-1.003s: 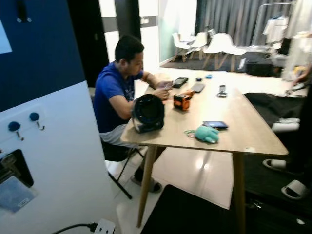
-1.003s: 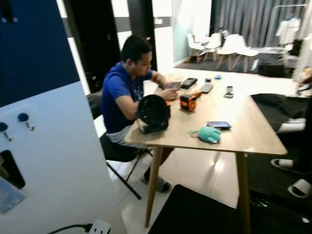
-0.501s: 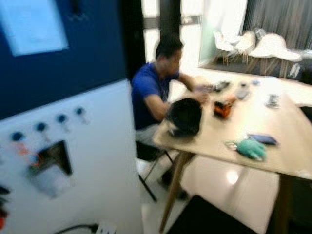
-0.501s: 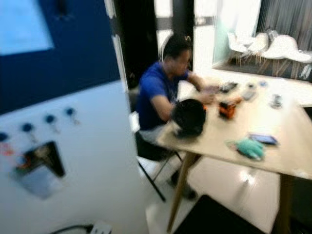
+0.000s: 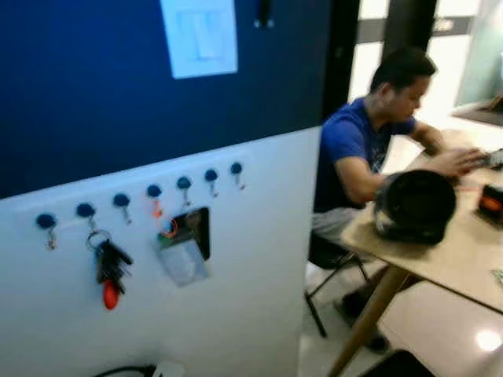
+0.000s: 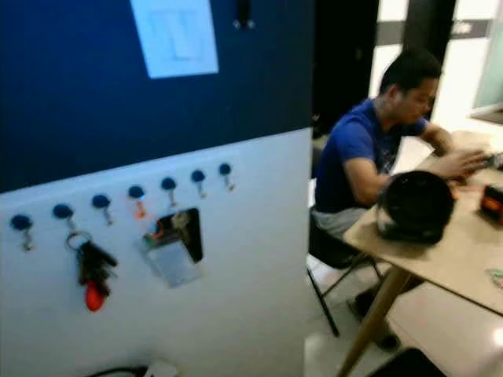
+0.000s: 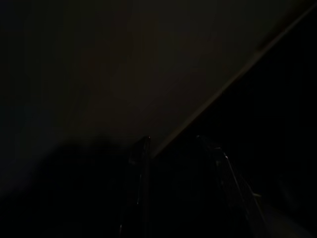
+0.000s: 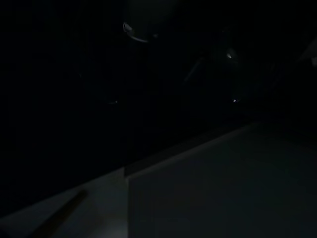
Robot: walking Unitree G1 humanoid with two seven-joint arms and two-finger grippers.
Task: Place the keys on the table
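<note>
Keys [image 5: 108, 267] hang on the white lower half of a wall panel [image 5: 236, 314], off the second blue hook [image 5: 85, 210] from the robot's left in a row of blue hooks. The bunch is dark with a red tag at the bottom and a ring at the top. Not on the counter yet.

Right of the keys, on the same panel, a black pouch or card holder [image 5: 185, 243] with a clear sleeve and an orange bit hangs under the hooks. The upper part of the panel is dark blue with a pale sheet [image 5: 199, 35] stuck on it. A cable and a white plug [image 5: 157, 369] sit at the panel's foot.

The wooden counter [image 5: 440, 251] is well apart from the keys, off to the robot's right. A round black object [image 5: 414, 206] sits on its near corner, and an orange-black item [image 5: 491, 203] lies at the frame edge. A person in a blue shirt [image 5: 354, 153] sits on a black chair [image 5: 330, 255] at the counter, hands forward on the top.

Left wrist view is very dark: the left hand [image 7: 176, 148] shows two black fingers with a gap between them, holding nothing, near a pale surface edge. Right wrist view is nearly black: right hand's state cannot be told.
</note>
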